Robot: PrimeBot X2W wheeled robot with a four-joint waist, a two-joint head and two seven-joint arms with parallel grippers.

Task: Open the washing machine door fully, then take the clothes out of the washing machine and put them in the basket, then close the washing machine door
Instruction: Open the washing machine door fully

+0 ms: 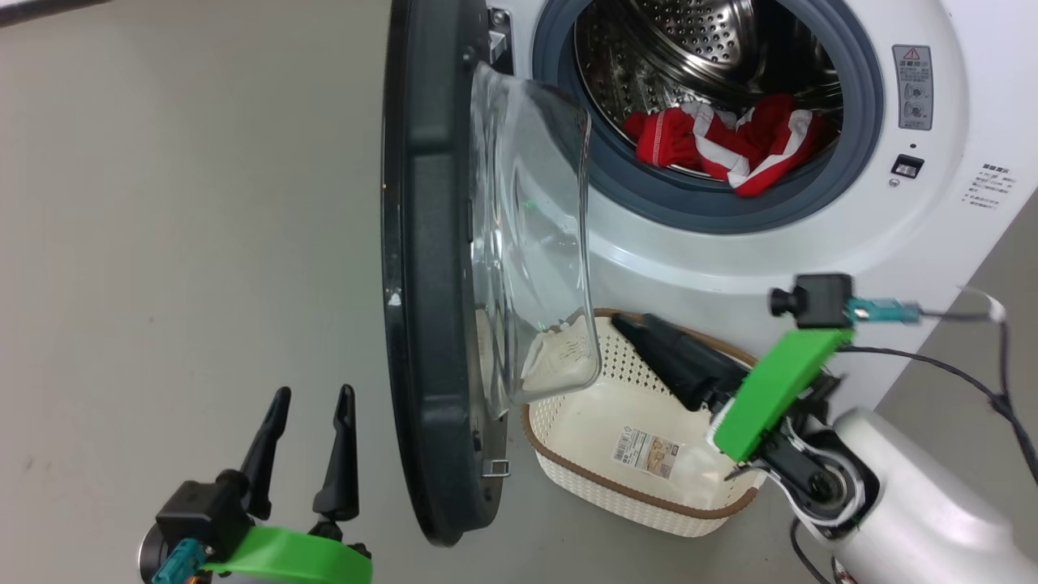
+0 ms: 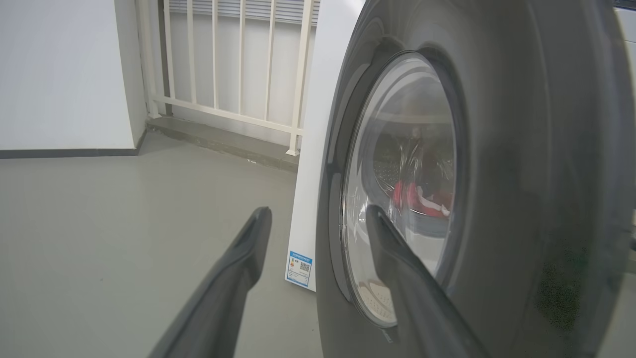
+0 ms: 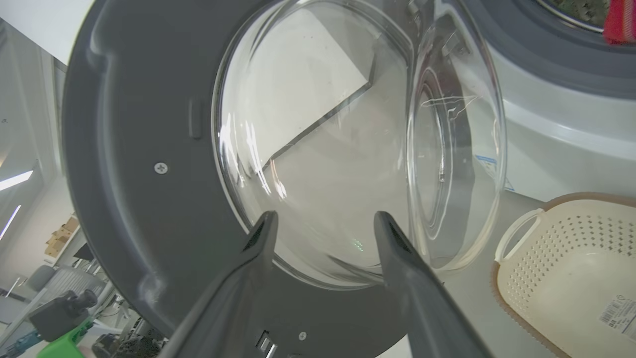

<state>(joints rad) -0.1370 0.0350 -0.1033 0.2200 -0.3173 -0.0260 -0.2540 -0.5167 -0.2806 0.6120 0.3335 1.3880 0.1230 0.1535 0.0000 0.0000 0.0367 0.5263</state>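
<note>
The washing machine (image 1: 730, 259) stands with its drum exposed, and the clothes (image 1: 730, 142), red with white stripes, lie at the drum's front. The washing machine door (image 1: 422, 243) is swung out, edge-on to the head view, its glass bowl bulging to the right. Below it sits the basket (image 1: 616, 495), holding only a barcode sticker. My right gripper (image 1: 628, 324) hovers over the basket's far side; in the right wrist view it (image 3: 324, 219) is open, empty, facing the door's inner side (image 3: 129, 174). My left gripper (image 2: 318, 211) is open by the door's outer face (image 2: 497, 174), left of it.
Grey floor spreads left of the door. A white railing (image 2: 223, 59) and a wall stand behind the machine's side panel (image 2: 318, 124). A black cable (image 1: 973, 381) loops off my right wrist near the machine's right corner.
</note>
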